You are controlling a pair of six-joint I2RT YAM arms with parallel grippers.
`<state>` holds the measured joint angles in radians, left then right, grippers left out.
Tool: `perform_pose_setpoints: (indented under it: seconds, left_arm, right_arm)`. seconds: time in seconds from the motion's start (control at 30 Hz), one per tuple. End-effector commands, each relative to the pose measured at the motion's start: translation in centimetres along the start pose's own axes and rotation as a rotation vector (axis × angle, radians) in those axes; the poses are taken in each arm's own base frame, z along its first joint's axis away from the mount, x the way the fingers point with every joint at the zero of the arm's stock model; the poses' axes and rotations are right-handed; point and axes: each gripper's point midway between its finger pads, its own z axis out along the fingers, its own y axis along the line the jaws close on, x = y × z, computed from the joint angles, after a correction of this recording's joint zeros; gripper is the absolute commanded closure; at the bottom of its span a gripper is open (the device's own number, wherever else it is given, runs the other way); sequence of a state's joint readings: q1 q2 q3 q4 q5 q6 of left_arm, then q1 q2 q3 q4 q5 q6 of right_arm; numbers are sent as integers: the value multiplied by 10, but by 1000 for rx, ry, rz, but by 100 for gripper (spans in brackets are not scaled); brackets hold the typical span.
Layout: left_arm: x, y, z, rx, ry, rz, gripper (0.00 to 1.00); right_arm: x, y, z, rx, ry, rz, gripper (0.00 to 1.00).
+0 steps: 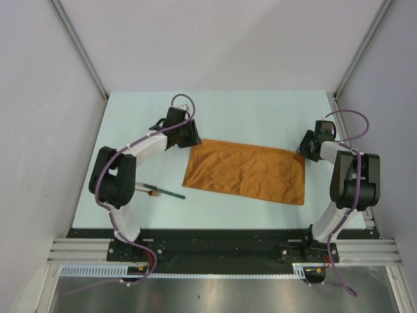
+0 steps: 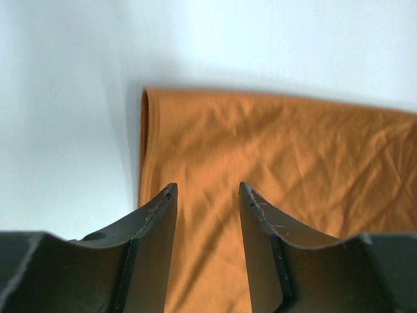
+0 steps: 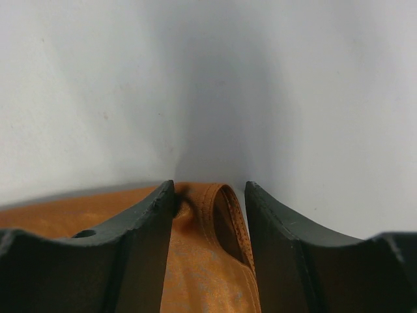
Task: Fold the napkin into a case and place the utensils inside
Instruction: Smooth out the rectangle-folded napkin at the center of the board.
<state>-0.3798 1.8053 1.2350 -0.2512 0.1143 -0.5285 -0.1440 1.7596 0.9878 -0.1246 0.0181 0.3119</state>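
Across the middle of the pale table [image 1: 260, 111] the napkin [image 1: 247, 173] lies as a wide orange rectangle, creased and flat. It has a rounded doubled edge at its left end and a small loop of hem at its far right corner, so we judge it already folded over once. We expect it to be light, limp and a little clingy: it will sag from any pinch, and the layers may slide apart unless both are caught together. The corners and the hemmed edge look like the best places to take hold, one arm at each end to keep the cloth taut. Our left gripper [image 2: 207, 189] hovers well above the far left corner, jaws parted, with only the cloth lying beneath them. Our right gripper [image 3: 210, 186] bends down at the far right corner, jaws likewise apart, the hem loop standing loosely between them, not pinched. The utensils [image 1: 163, 190] lie on the table beside our left arm, apart from the cloth.
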Motion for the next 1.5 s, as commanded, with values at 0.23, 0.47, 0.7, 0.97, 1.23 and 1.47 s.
perform_pose_setpoints:
  seconds: [0.23, 0.47, 0.7, 0.97, 1.23, 1.47]
  left_arm:
    - [-53, 15, 43, 70, -10, 124, 60]
    - [-57, 13, 48, 88, -16, 135, 61]
    - [-47, 2, 58, 188, -11, 107, 58]
    - [-39, 13, 66, 142, 24, 86, 58]
    - [-35, 13, 69, 145, 40, 46, 55]
    - [-35, 7, 70, 184, 46, 32, 59]
  right_arm:
    - [-6, -5, -13, 15, -11, -4, 48]
    - [-3, -8, -13, 23, 5, -4, 56]
    - [-17, -4, -32, 11, -47, 1, 37]
    - [-1, -8, -37, 6, -16, 13, 47]
    - [-2, -9, -31, -29, -17, 33, 56]
    - [-9, -4, -23, -62, -27, 34, 72]
